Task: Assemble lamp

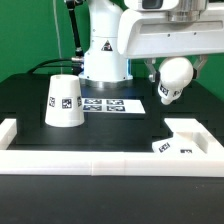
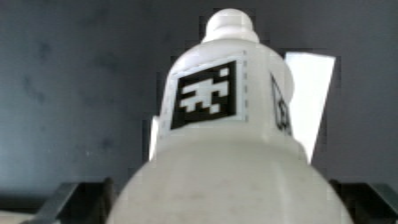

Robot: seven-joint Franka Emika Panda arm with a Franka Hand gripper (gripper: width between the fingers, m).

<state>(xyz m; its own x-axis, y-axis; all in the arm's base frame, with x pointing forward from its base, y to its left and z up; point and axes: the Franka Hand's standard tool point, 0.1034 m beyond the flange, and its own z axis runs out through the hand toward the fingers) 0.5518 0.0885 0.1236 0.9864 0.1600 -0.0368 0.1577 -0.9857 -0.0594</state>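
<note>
Currently | tool (image 1: 170,67) is gripping round white plastic bulb (image 1: 173,85), exterior view's upper right | risk: tilted bulb could be slipping, missing flat angular white base (image 1: 183,140), lower right.

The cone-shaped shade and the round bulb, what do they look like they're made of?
White truncated-cone shade: probably hard plastic, matte; evenly opaque with soft shading. Round white bulb on its stem: seemingly the same plastic, smooth, slight sheen on its curve. Their black-and-white tags look printed, perhaps stickers.
</note>
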